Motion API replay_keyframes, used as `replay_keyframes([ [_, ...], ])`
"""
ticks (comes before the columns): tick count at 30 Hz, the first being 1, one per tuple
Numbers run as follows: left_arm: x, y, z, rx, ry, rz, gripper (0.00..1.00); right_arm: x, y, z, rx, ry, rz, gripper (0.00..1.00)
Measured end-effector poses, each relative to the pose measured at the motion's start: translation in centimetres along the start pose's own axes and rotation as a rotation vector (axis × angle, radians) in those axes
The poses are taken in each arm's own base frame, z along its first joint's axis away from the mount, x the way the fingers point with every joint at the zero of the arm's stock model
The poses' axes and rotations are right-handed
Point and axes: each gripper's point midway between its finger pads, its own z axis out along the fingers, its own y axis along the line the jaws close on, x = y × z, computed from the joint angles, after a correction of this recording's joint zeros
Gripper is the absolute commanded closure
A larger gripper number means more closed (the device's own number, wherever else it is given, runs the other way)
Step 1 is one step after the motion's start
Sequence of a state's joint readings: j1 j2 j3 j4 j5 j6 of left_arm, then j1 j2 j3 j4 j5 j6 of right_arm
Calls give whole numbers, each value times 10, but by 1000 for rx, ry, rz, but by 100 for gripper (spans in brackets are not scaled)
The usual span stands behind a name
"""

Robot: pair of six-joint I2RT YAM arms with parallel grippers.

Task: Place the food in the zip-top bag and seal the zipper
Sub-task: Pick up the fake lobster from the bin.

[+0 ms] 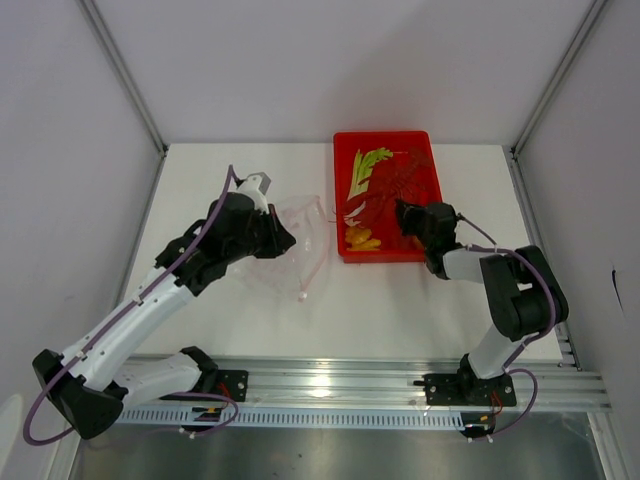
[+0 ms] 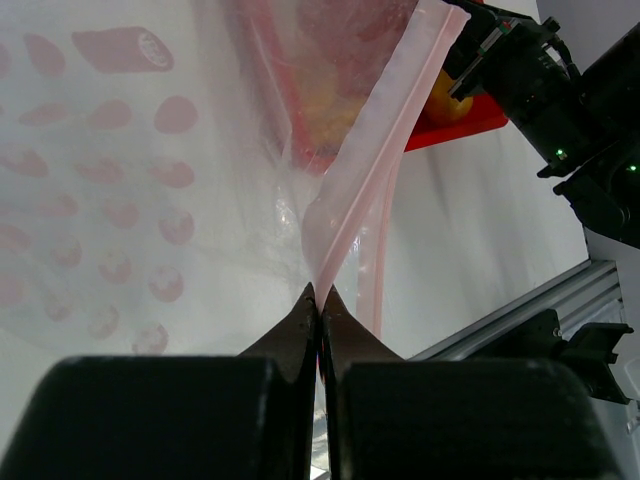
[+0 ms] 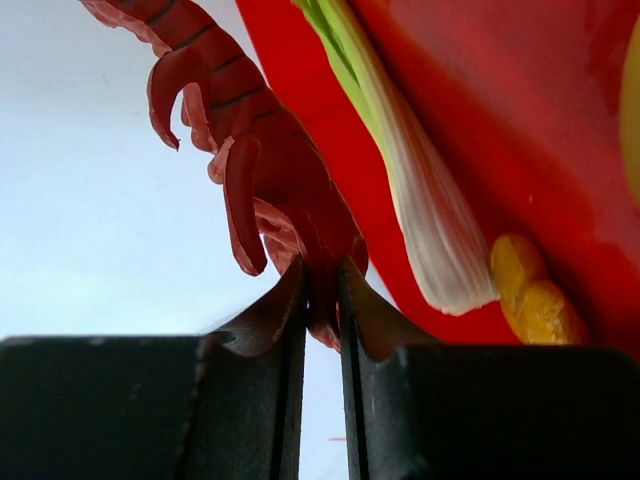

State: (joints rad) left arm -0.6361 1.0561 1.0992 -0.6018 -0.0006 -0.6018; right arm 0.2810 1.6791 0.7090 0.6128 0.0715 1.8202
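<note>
Left hand pinched fully shut on zip-top bag mouth edge, mid-counter beside red tray. Right hand nearly closed, gripping lobster at tray's near-right corner. Step: loading food. Next likely needs lobster carried into bag mouth.

lobster: its upper part is cut by the frame top, and I can see its lower end between the right gripper fingers.
stalk: green end leaves the picture.
zip-top bag: runs out left and above.
yellow pieces: too small to count from above.
</note>
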Motion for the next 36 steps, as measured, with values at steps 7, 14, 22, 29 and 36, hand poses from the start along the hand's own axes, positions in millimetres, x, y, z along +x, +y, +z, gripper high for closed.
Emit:
replay_keyframes([
  [7, -2, 1, -3, -2, -18, 4, 99, -18, 3, 2, -27, -56, -69, 100],
  [14, -9, -1, 12, -34, 10, 0, 100, -17, 16, -21, -52, -48, -194, 100],
  [22, -45, -28, 31, -34, 10, -46, 99, 8, 110, -105, -266, -58, -326, 100],
  [29, -49, -34, 49, -58, 33, -151, 99, 32, 135, -146, -298, -68, -370, 100],
  [36, -45, -27, 56, -112, 36, -231, 99, 58, 115, -153, -227, -76, -462, 100],
])
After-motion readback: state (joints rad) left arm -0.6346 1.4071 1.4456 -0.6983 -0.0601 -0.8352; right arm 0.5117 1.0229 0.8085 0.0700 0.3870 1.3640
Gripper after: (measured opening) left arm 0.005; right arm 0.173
